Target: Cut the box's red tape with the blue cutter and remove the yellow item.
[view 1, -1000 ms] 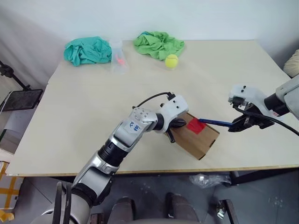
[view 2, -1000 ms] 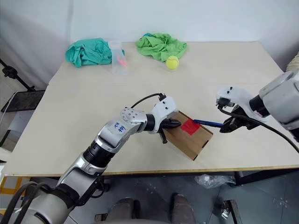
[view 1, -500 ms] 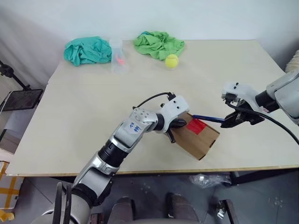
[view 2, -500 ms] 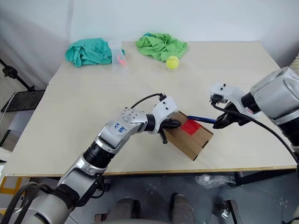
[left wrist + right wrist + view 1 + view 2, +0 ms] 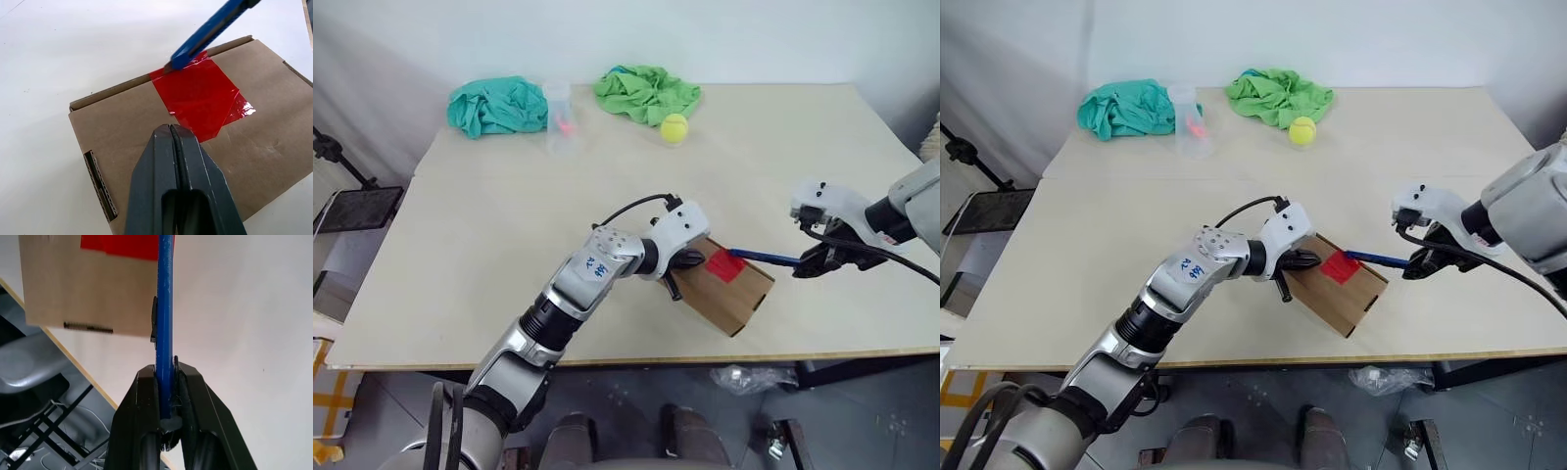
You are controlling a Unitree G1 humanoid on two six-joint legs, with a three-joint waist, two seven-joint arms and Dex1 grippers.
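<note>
While the left gripper (image 5: pixel 677 262), jaws clenched empty, steadies the box (image 5: pixel 729 284), the right gripper (image 5: pixel 808 264) grasps the blue cutter (image 5: pixel 766 258) at the seemingly uncut red tape (image 5: pixel 200 100).

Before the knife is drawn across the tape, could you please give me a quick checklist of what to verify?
1. Right hand shut on the blue knife: ok.
2. Knife tip at the edge of the red tape: ok.
3. Left hand shut, over the box top beside the tape: ok.
4. Left hand actually pressing the box down: cannot tell.
5. Tape cut through: not ok, it looks whole.
6. Blade extended: cannot tell.
</note>
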